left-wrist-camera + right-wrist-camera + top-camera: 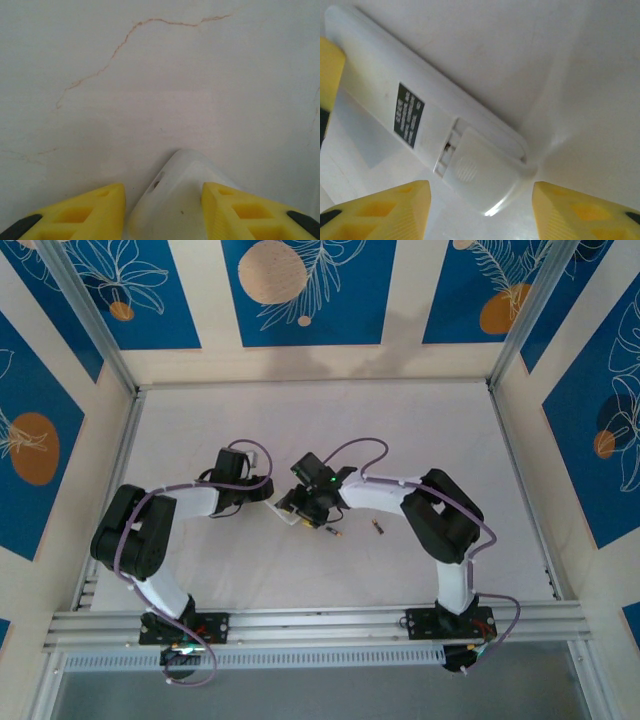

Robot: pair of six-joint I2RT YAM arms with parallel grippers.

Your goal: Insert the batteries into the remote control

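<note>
The white remote control (395, 90) lies back up on the table, with a dark label (409, 115) on it. Its battery cover (480, 175) is slid partly off, so a slit of the compartment shows. My right gripper (479, 197) is open, its yellow fingers on either side of the cover with gaps. My left gripper (162, 189) is partly open around the other end of the remote control (180, 210). From above, the left gripper (262, 492) and the right gripper (296, 508) meet mid-table over the remote control (285, 516). Two batteries (333, 531) (378, 528) lie loose to the right.
The white table (330, 420) is walled by a metal frame (310, 622) and blue patterned panels. Bare surface stretches behind and to both sides of the grippers. The right arm's elbow (440, 515) stands just right of the batteries.
</note>
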